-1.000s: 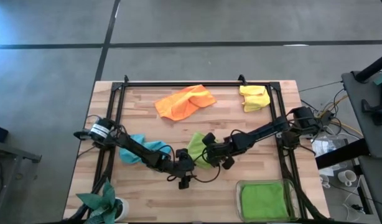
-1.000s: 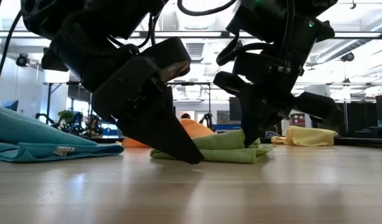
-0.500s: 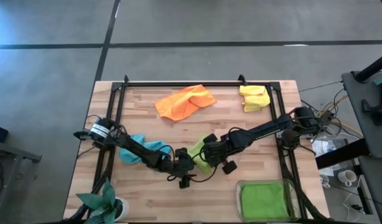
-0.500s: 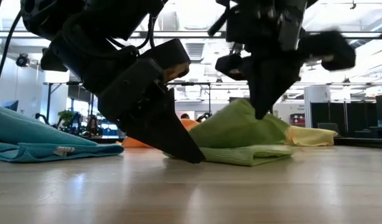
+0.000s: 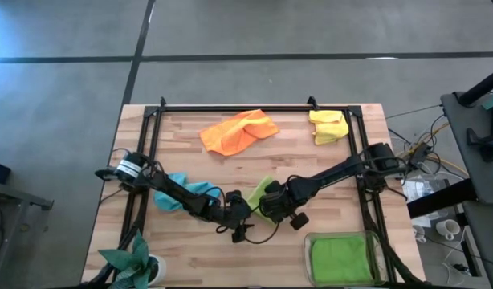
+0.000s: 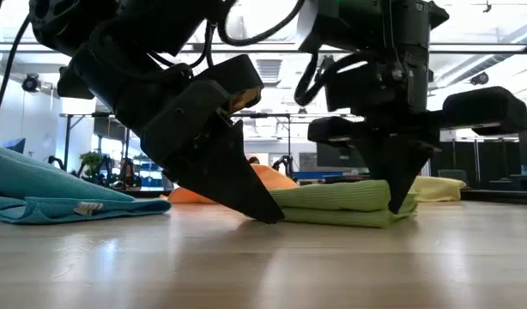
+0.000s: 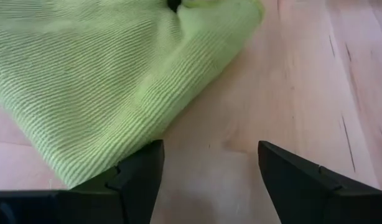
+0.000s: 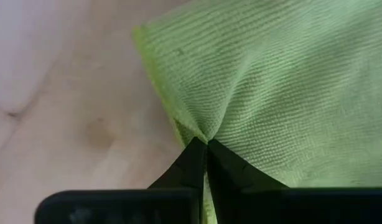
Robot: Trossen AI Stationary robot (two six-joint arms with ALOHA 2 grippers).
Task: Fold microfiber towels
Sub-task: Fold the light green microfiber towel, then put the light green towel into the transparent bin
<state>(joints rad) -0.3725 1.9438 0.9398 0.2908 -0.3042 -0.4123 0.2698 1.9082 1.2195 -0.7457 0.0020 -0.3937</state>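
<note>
A yellow-green microfiber towel [image 5: 259, 193] lies folded in flat layers [image 6: 336, 204] on the wooden table, a little near of its middle. My right gripper [image 6: 401, 196] points straight down at the towel's right end and is shut on it. My left gripper [image 7: 209, 155] stands open at the towel's left end, slanting down, with one fingertip [image 7: 141, 167] at the towel's corner and bare wood between the fingers. In the high view the two grippers meet over the towel, left [image 5: 246, 212] and right [image 5: 273, 207]. My left gripper has one fingertip [image 6: 265, 213] at the towel's left edge [image 7: 110, 168]; whether it presses on the cloth I cannot tell. My right gripper pinches a small pucker of cloth near the towel's edge [image 8: 206, 132] between its two shut fingertips. The fingers come from above, pointing down. The towel lies on the table under them, its layers flat.
An orange towel [image 5: 238, 132] and a yellow towel [image 5: 328, 126] lie at the far side. A light blue towel [image 5: 189, 191] sits under the left arm. A clear tray [image 5: 311, 241] holding a green towel stands near right. A small plant [image 5: 138, 258] stands near left.
My right gripper lifted one side of the yellow-green towel into a peak, carried it toward the table's right and near edge, tipped to point straight down, and came down. The raised part now lies flat on the lower layer. My left gripper kept still.
</note>
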